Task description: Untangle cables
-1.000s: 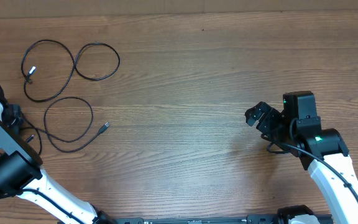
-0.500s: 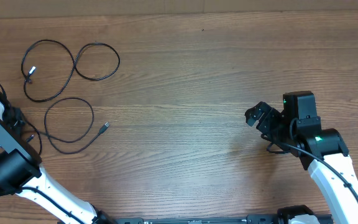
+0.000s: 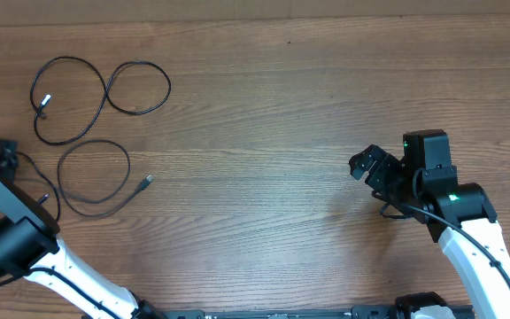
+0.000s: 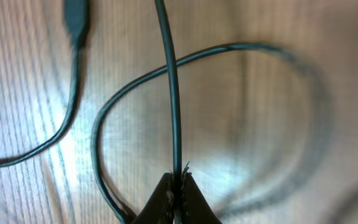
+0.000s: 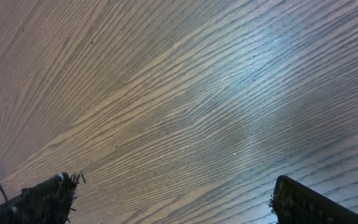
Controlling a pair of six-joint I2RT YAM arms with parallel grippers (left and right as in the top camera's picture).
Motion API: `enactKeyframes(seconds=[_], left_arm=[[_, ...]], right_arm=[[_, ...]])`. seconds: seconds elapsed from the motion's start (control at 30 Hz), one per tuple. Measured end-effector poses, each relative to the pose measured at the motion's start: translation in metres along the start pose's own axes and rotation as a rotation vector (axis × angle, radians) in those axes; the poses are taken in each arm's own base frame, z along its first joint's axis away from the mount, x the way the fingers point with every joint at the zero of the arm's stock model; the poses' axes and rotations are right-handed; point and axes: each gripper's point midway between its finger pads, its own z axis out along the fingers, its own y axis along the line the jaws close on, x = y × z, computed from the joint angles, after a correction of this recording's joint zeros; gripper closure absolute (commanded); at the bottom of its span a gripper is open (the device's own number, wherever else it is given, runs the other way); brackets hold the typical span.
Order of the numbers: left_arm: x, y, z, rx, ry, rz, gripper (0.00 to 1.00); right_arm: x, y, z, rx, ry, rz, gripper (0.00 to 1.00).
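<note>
Cables (image 3: pixel 105 95) lie looped far left; left jaws pinch one strand (image 4: pixel 173 93) running straight ahead; right jaws gape.

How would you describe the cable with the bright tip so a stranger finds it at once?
On the wooden table, in the top left corner of the overhead view, lie black cables. The upper cable curls in two loops side by side. It has a bright silver tip; the lower cable makes one loop and ends in a duller silver tip.
</note>
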Motion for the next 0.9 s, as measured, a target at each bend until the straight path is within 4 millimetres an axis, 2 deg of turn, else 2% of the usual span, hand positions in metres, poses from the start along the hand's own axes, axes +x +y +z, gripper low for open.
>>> enactKeyframes(seconds=[0.1, 0.2, 0.33, 0.4, 0.53, 0.7, 0.83, 0.9], left_arm=[[-0.006, -0.011, -0.028, 0.073, 0.004, 0.02, 0.96], [-0.004, -0.022, -0.055, 0.152, 0.007, 0.06, 0.96], [0.017, -0.044, -0.088, 0.253, 0.015, 0.193, 0.96], [0.037, -0.056, -0.103, 0.286, 0.021, 0.294, 0.96], [0.094, -0.073, -0.124, 0.306, 0.065, 0.53, 0.96], [0.166, -0.075, -0.141, 0.273, 0.138, 0.751, 0.96], [0.21, -0.071, -0.154, 0.251, 0.179, 0.867, 0.96], [0.226, -0.068, -0.158, 0.237, 0.193, 0.9, 0.96]], right_arm=[[0.0, 0.0, 0.0, 0.0, 0.001, 0.0, 0.0], [0.0, 0.0, 0.0, 0.0, 0.0, 0.0, 0.0], [0.0, 0.0, 0.0, 0.0, 0.0, 0.0, 0.0], [0.0, 0.0, 0.0, 0.0, 0.0, 0.0, 0.0], [0.0, 0.0, 0.0, 0.0, 0.0, 0.0, 0.0], [0.0, 0.0, 0.0, 0.0, 0.0, 0.0, 0.0], [0.0, 0.0, 0.0, 0.0, 0.001, 0.001, 0.0], [0.0, 0.0, 0.0, 0.0, 0.0, 0.0, 0.0]])
